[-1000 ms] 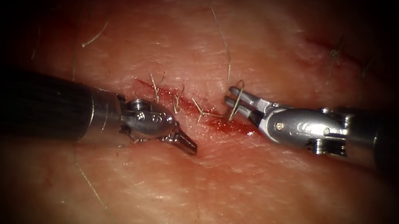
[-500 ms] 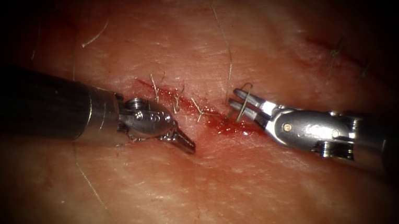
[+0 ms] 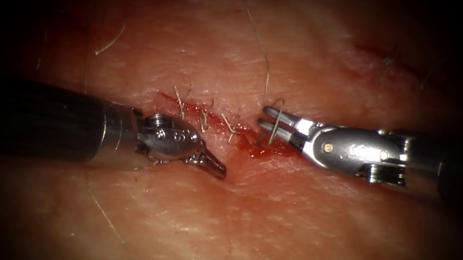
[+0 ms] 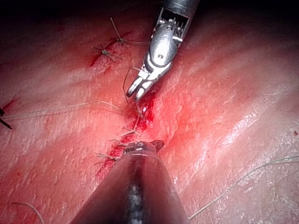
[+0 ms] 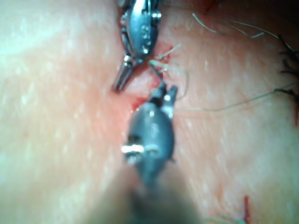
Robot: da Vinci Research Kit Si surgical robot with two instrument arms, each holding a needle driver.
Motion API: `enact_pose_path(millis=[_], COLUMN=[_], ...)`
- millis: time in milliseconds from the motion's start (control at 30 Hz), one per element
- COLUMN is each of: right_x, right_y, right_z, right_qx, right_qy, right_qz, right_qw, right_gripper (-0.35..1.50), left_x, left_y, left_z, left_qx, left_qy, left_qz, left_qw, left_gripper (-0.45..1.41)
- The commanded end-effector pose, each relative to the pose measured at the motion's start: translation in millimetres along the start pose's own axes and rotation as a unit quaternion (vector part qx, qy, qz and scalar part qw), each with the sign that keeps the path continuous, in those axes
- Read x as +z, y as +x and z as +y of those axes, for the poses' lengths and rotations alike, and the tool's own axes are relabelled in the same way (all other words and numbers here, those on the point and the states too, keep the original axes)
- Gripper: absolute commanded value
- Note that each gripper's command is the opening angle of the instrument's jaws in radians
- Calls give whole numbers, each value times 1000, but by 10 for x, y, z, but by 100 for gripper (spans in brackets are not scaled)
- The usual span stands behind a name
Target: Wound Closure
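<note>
Right tool (image 3: 269, 125): fingers standing slightly apart with a loop of thread over them, grip unclear | thread loop: standing at the cut's (image 3: 208, 119) right end, over red fluid (image 3: 268, 148) | left tool (image 3: 215, 165): fingers closing on nothing, near side | advice: keeping the thread loop steady seems wise.

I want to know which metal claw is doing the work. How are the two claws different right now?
The right tool has its jaws parted, with a loop of thread over them near the cut's right end. The left tool has its jaws shut on nothing, resting on the tissue below the cut. They enter from opposite sides. Both are shiny metal needle drivers.
</note>
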Motion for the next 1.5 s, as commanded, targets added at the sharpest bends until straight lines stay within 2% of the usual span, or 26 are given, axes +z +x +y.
enact_pose_path(millis=[33,267,933,1133,1400,1500], right_x=[7,3,9,10,11,12], right_y=[-1,10,9,12,11,8], right_z=[-2,3,-2,0,6,7], right_qx=[6,45,87,146,195,216], right_qy=[2,12,31,49,29,19], right_qz=[2,31,24,44,43,56], right_qw=[1000,998,995,987,979,975], right_gripper=[-35,-35,-35,-35,-35,-35], left_x=[9,11,11,11,12,12], left_y=[-1,-1,-3,-3,-3,-3], left_z=[-1,-1,-4,-6,-6,-6], left_qx=[0,0,1,1,1,1], left_qy=[-1,0,0,0,0,0], left_qz=[0,0,0,0,0,0], left_qw=[1000,1000,1000,1000,1000,1000], left_gripper=[-45,-45,-45,-45,-45,-45])
